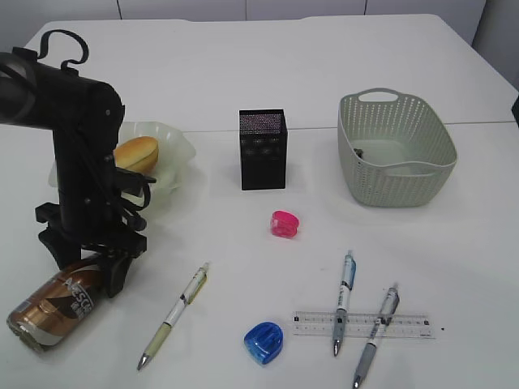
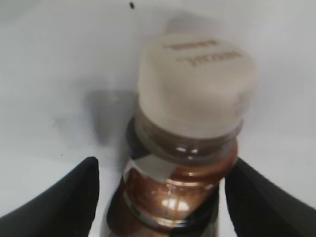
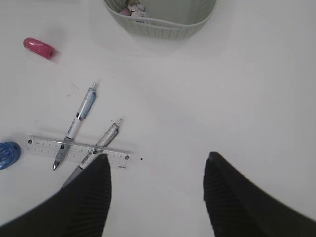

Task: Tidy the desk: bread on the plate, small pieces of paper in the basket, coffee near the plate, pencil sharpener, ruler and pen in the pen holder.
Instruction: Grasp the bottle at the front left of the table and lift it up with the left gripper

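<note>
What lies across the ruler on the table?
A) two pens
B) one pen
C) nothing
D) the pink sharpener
A: two pens lie across the ruler, side by side; the pink sharpener sits apart, nearer the holder.

A copper-brown coffee bottle (image 1: 53,306) with a frosted white cap (image 2: 196,81), a golden bread roll (image 1: 136,153) on a pale yellowish plate (image 1: 177,150), a black mesh pen holder (image 1: 263,150), a grey-green perforated basket (image 1: 396,149), pink (image 1: 285,224) and blue (image 1: 263,342) pencil sharpeners and a clear ruler (image 1: 362,325) lie on the white table (image 1: 268,73).
</note>
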Robot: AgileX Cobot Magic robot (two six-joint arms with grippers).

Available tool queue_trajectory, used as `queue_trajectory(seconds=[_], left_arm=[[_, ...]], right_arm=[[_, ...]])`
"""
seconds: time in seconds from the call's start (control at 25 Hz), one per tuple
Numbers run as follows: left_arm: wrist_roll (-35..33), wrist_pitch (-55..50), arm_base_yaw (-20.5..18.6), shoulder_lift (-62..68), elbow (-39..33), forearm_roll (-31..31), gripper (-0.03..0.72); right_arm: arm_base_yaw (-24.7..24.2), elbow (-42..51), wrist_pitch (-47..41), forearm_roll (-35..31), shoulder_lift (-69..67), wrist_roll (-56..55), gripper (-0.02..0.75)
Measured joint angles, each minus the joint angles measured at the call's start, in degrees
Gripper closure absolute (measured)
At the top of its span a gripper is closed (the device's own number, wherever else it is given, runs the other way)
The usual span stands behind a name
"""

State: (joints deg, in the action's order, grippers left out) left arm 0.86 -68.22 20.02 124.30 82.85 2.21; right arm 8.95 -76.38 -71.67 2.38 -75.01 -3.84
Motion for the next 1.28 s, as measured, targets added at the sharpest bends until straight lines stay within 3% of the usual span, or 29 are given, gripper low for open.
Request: queue_trajectory(seconds=[0.4, 0.84, 1.28], left_arm=[[0.0, 0.0, 0.0, 0.0, 0.05, 0.09, 0.135], [0.0, -0.08, 0.0, 0.0, 0.18, 0.09, 0.37], [-0.1, 0.02, 0.0, 0.0, 0.27, 0.09, 0.381]], right_arm=[[0.0, 0.0, 0.0, 0.0, 0.0, 0.11, 0.269], [0.0, 0.0, 0.0, 0.0, 0.0, 0.34, 0.269], [0.0, 0.0, 0.0, 0.0, 0.0, 0.46, 0.269]])
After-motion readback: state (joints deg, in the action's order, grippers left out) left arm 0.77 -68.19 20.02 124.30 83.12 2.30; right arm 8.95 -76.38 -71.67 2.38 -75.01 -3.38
